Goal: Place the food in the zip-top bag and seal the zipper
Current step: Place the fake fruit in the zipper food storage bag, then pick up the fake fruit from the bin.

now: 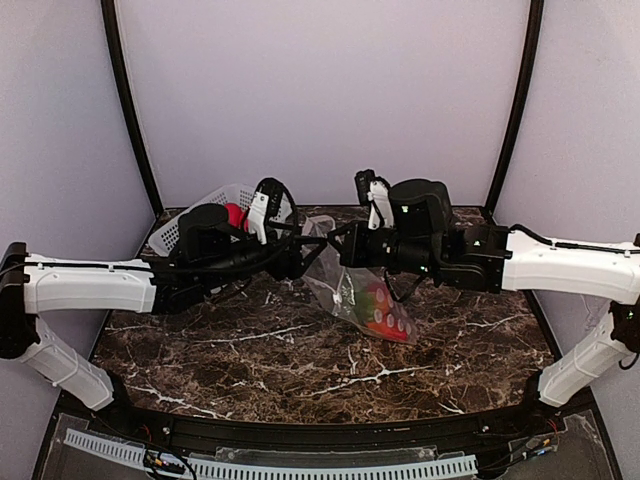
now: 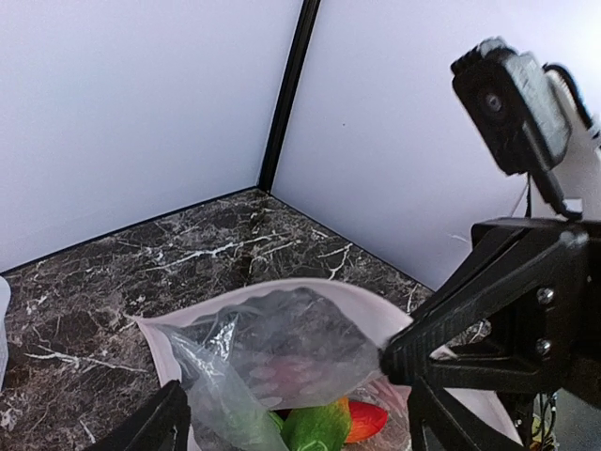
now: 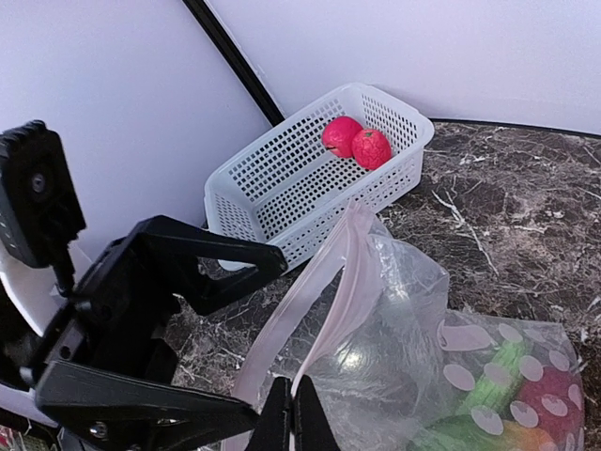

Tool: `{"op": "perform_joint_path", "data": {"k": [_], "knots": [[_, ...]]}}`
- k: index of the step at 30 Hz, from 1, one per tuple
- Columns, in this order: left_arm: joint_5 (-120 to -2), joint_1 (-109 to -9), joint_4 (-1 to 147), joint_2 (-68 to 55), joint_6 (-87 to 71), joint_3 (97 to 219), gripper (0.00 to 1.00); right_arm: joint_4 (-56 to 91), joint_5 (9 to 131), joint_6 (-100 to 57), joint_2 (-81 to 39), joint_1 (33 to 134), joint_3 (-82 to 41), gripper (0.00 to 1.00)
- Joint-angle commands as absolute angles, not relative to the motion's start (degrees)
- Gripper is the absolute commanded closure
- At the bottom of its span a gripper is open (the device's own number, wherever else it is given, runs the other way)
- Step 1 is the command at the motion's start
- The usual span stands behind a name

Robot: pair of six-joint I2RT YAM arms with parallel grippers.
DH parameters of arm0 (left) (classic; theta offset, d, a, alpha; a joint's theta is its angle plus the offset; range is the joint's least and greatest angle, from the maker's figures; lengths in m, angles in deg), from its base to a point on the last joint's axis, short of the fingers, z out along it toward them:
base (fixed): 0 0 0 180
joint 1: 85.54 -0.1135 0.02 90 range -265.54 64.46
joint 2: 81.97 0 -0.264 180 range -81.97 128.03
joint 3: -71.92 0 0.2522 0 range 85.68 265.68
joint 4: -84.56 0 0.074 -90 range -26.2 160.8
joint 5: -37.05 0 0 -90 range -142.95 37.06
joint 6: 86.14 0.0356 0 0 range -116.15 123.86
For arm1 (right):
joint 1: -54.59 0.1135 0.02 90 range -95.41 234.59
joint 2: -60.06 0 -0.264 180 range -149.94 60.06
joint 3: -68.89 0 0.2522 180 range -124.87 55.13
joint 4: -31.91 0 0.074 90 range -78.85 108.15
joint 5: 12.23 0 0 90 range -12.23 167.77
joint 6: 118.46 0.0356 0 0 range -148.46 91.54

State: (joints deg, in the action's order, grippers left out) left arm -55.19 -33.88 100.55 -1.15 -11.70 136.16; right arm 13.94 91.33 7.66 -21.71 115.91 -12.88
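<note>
**Top, left-wrist and right-wrist views, bagging stage.** Your right gripper (image 3: 292, 413) is closed tight. Its jaws pinch the rim of the zip-top bag (image 1: 342, 288) at the pinkish zipper (image 3: 343, 254), and the strip rises from the fingertips in a loop.

Your left gripper (image 2: 296, 430) stands wide, with one finger on either side of the bag's mouth. Neither finger is seen touching the plastic, and the gripper grasps nothing. The two grippers face each other tip to tip above the middle of the dark marble table (image 1: 300, 375).

The bag hangs from the right gripper's pinch and slopes down toward your right, its dotted, loaded end low near the tabletop. Its mouth gapes, so the zipper is unsealed along the part you can see.

Food (image 1: 385, 312) lies inside the bag. Through the mouth you see a green piece (image 2: 315, 427) and a red piece (image 2: 368, 420) side by side, touching.

A white lattice basket (image 3: 347, 202) sits at the far left corner of the table, behind the left arm and well apart from the bag. Two red round pieces (image 3: 372, 148) lie in it, against each other at its far end.
</note>
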Motion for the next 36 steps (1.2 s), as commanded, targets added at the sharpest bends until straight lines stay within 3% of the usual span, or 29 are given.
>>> {"op": "perform_joint_path", "data": {"k": [1, 8, 15, 36], "knots": [[-53.8, -33.7, 97.1, -6.4, -5.2, 139.7, 0.17, 16.0, 92.4, 8.2, -20.4, 115.3, -12.0, 1.0], [-51.6, -35.3, 86.1, -7.3, 0.8, 146.3, 0.12, 16.0, 92.4, 8.1, -20.1, 115.4, -11.6, 1.0], [-54.9, -45.0, 83.2, -5.6, -5.3, 148.7, 0.11, 16.0, 92.2, 7.7, -19.0, 115.4, -10.7, 1.0], [-53.9, -63.1, 63.2, 16.6, -6.4, 166.3, 0.12, 16.0, 89.8, 6.2, -17.0, 115.4, -9.2, 1.0]]}}
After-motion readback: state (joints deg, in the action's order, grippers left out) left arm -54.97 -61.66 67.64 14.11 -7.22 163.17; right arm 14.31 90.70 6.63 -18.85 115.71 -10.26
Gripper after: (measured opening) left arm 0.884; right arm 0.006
